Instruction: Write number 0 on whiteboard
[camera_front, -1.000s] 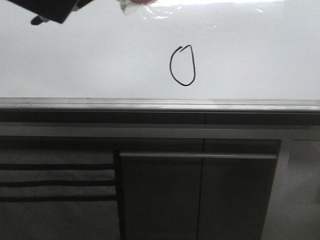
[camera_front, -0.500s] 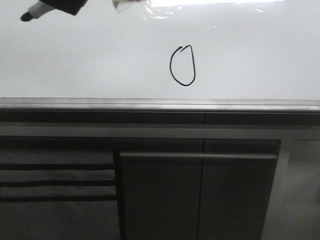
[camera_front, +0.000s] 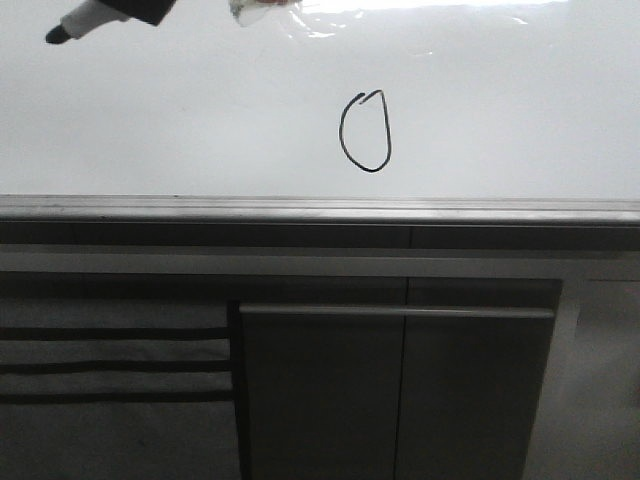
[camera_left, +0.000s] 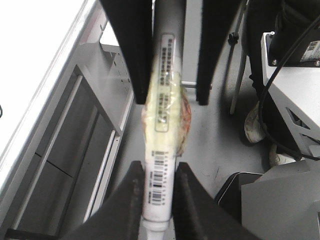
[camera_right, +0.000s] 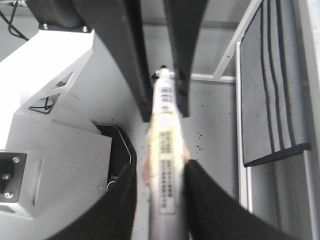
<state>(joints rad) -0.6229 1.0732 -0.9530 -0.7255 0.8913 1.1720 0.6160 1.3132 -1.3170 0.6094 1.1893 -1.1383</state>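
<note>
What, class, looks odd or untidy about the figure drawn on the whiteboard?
The number 0 on the whiteboard is lopsided: its upper right comes to a point, and the stroke ends overshoot there rather than closing smoothly. Nothing else stands out.

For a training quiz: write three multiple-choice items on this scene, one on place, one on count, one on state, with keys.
1. Where is the marker in the front view?
A. upper left of the board
B. on the 0
C. below the board's edge

2. How many figures are drawn on the whiteboard?
A. none
B. one
C. three

3. The left pincer is:
A. open, empty
B. shut on a marker
C. out of view

Key: 1 A, its dark tip shows near the top left corner; 2 B, only the 0 is there; 3 B, its fingers press a marker from both sides.
</note>
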